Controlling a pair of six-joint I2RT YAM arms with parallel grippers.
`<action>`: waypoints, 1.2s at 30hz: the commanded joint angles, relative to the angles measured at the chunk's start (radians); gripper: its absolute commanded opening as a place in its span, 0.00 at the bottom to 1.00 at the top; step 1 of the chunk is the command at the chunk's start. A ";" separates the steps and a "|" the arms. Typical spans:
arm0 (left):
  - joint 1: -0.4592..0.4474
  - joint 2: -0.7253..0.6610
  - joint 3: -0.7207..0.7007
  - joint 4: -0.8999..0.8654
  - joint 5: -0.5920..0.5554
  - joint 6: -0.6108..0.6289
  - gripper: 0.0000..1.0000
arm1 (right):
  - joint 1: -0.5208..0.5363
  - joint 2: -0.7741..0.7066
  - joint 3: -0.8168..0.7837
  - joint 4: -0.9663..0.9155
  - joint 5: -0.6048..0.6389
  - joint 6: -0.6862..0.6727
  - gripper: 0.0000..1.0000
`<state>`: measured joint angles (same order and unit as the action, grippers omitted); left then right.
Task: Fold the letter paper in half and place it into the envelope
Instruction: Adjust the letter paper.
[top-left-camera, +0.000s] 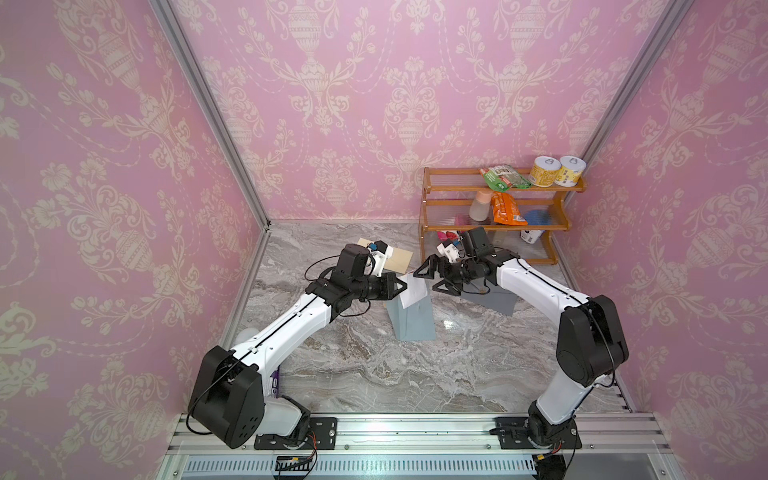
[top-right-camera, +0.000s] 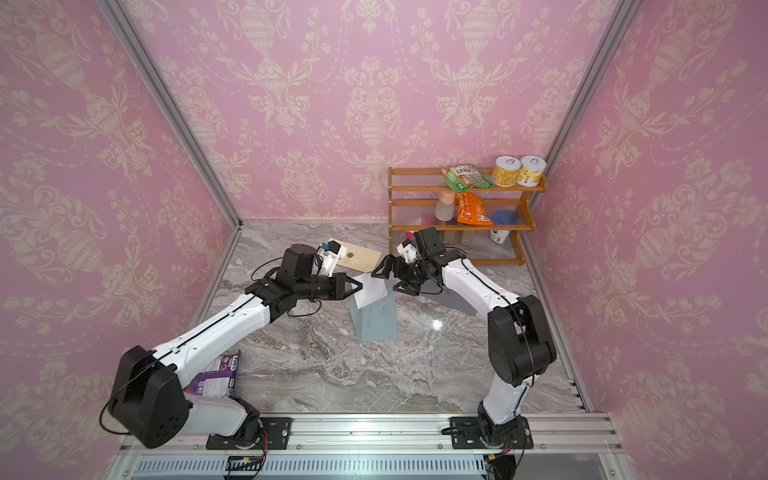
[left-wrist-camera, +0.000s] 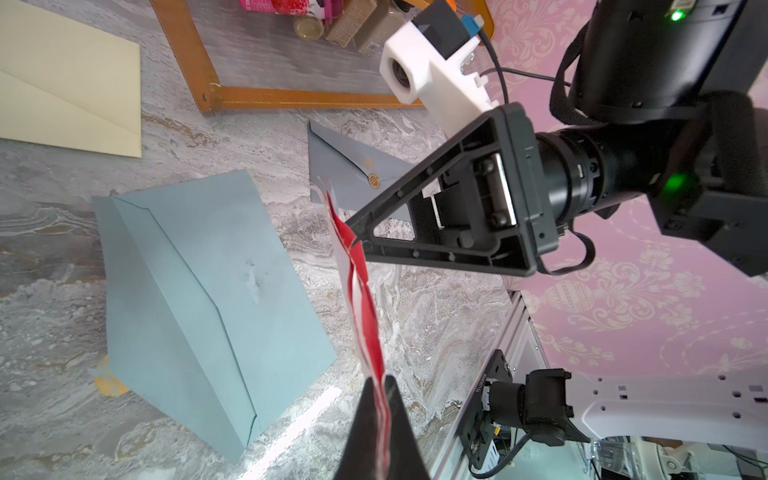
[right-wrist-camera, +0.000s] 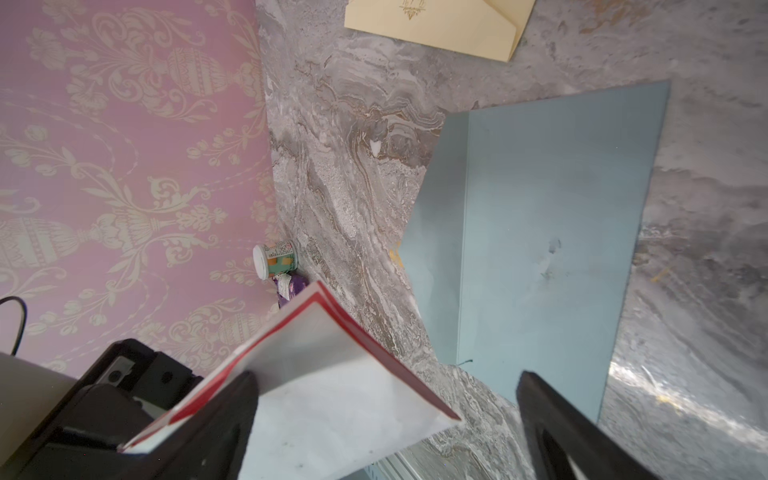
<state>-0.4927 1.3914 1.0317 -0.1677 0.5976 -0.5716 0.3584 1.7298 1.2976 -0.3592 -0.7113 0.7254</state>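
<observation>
**marble_fan:** ok so where's the paper at? Can't work it out from above.

**yam_watcher:** Up in the air. The left pincer is clamped fully shut on the folded white letter paper with a red edge. It pinches 1 side of it, and the rest sticks out past the tips toward the other arm. In the left wrist view you see the paper edge-on, red and white layers squeezed between the 2 black fingers.

**marble_fan:** and the right one?

**yam_watcher:** The right pincer is spread wide and has hold of nothing. It faces the left one, with the paper's free end right at it. 1 of its fingertips sits at the paper's far edge and looks like it's touching. The other is well apart from the sheet.

**marble_fan:** envelope?

**yam_watcher:** The pale blue paper envelope lies flat on the grey marble-patterned surface, flap opened out. In both top views it's directly below the paper, which hangs above it, not touching. There are 2 more: a dark grey envelope partly under the right arm, and a cream envelope behind the left wrist, toward the back wall.
</observation>
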 joint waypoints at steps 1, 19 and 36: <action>0.010 0.013 -0.018 0.098 0.058 -0.076 0.00 | 0.000 -0.052 -0.051 0.260 -0.092 0.133 1.00; 0.066 0.053 -0.009 0.045 -0.029 -0.055 0.00 | -0.022 -0.094 -0.249 0.692 -0.227 0.445 0.24; -0.139 -0.049 -0.119 0.215 -0.701 -0.551 0.96 | -0.030 -0.039 -0.168 0.722 0.064 0.701 0.00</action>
<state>-0.6067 1.3621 0.9421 -0.0273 0.0605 -1.0206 0.3294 1.6772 1.1374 0.3134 -0.7238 1.3212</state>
